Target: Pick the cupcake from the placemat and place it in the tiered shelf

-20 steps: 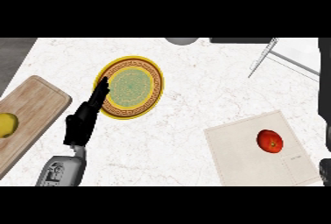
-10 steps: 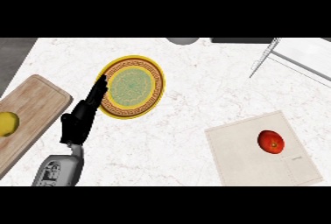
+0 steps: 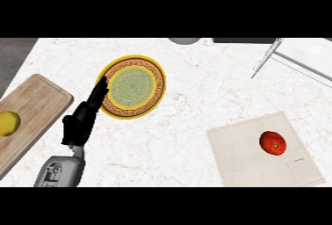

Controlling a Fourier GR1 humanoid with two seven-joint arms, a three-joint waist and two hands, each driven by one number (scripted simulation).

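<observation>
Here's the red round object [image 3: 273, 143], sitting on the beige placemat [image 3: 246, 162] toward the right of the white marbled worktop [image 3: 194, 114]. It's a little right of the mat's middle, nothing is touching it, and from up here we can't tell whether it's a cupcake. Above it, near the upper right corner, we see a thin metal frame [image 3: 267, 57] slanting across the worktop. Moving left, well apart from the mat, a yellow-rimmed patterned plate [image 3: 133, 87] lies flat. The left hand [image 3: 80, 121] comes up from the lower left on its grey forearm [image 3: 62, 171], its fingers [image 3: 99, 91] released and stretched out straight. Their tips reach over the plate's left rim and grasp nothing. At the far left we have a wooden cutting board [image 3: 35, 103] with a yellow fruit [image 3: 6, 123] on it, cut off by the edge of the view.
</observation>
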